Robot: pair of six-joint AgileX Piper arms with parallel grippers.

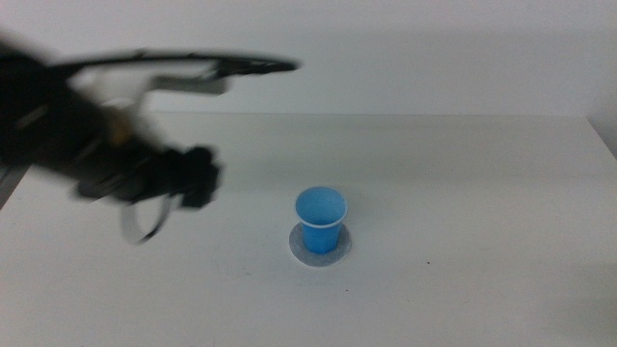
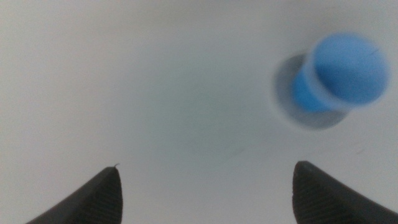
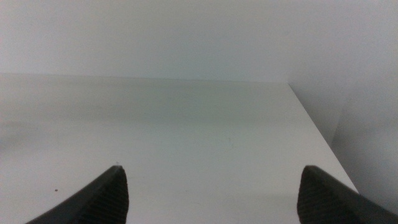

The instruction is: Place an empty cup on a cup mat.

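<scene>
The bright blue cup [image 1: 320,218] stands upright on the round grey cup mat [image 1: 307,250] near the middle of the table. Its blue inside looks empty. My left gripper [image 1: 198,179] is blurred, in the air to the left of the cup and apart from it. In the left wrist view the left gripper [image 2: 205,169] has its jaws wide open and empty, with the cup [image 2: 345,70] and the mat [image 2: 287,99] off to one side. My right gripper [image 3: 211,169] is open and empty over bare table; the right arm is out of the middle view.
The white table [image 1: 463,164] ends at a pale wall behind. Its far right corner [image 1: 590,123] shows in the middle view, and the right wrist view shows the table's right edge [image 3: 317,127].
</scene>
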